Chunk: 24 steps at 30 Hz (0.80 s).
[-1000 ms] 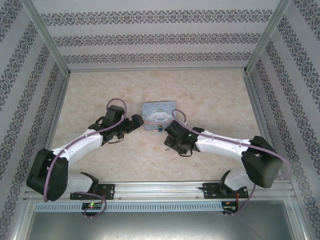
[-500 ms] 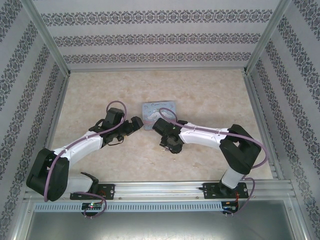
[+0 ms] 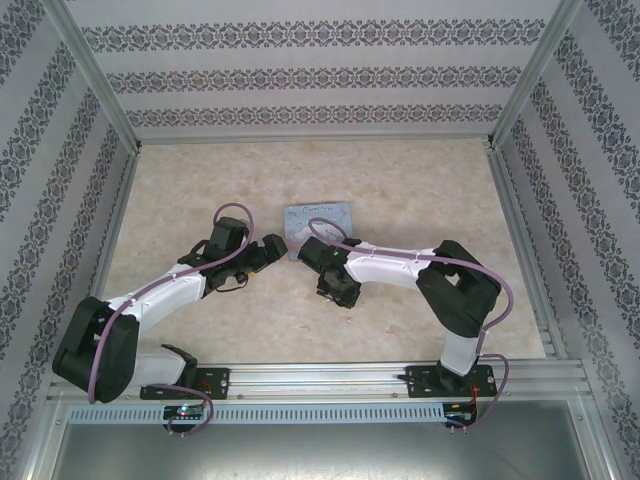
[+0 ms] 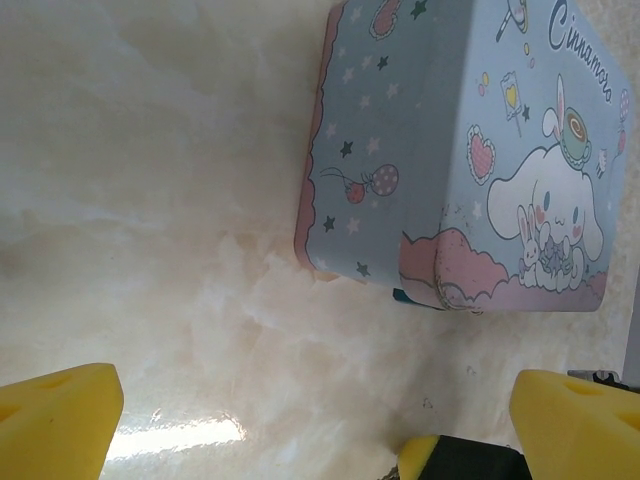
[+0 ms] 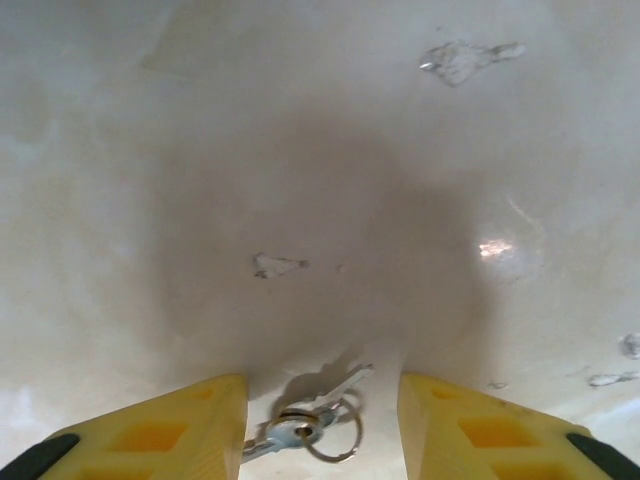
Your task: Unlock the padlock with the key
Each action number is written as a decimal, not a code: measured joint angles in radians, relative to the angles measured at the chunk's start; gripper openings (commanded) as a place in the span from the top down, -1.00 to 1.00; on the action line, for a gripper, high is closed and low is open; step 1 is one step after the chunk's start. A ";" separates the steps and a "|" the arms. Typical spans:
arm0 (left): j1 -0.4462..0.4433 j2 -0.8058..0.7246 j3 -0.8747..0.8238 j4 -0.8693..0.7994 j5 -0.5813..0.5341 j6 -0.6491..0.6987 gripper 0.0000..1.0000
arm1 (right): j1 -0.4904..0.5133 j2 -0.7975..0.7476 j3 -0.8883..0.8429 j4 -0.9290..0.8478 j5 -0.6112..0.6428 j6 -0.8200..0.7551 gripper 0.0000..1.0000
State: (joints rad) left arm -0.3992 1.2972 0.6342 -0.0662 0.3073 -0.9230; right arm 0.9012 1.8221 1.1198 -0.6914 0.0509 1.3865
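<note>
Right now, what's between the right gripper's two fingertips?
The key on its ring, lying on the table between the yellow fingertips of the right gripper, jaws open. The right wrist view shows it.

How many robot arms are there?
2. The left arm reaches in from the near left toward the cartoon tin; the right arm bends in from the near right. None looks hidden.

Teal sliver behind tin (image 4: 400,150) perhaps the padlock (image 4: 404,295), tin's top cropped, key (image 5: 335,383) small and blurred.
</note>
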 measured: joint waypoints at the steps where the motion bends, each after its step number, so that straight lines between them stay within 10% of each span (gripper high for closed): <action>1: 0.000 0.001 0.000 0.000 0.000 0.000 -0.99 | 0.000 0.007 0.005 -0.008 0.000 0.000 0.18; 14: 0.000 0.030 0.000 0.000 0.007 0.000 -0.99 | -0.001 -0.017 -0.024 -0.003 0.001 0.020 1.00; 24: 0.000 0.032 0.006 0.000 0.025 0.001 -0.99 | -0.031 -0.139 -0.173 0.165 -0.021 -0.052 1.00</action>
State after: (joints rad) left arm -0.3992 1.3296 0.6399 -0.0666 0.3325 -0.9218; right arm 0.8707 1.6833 0.9466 -0.5266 0.0296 1.3342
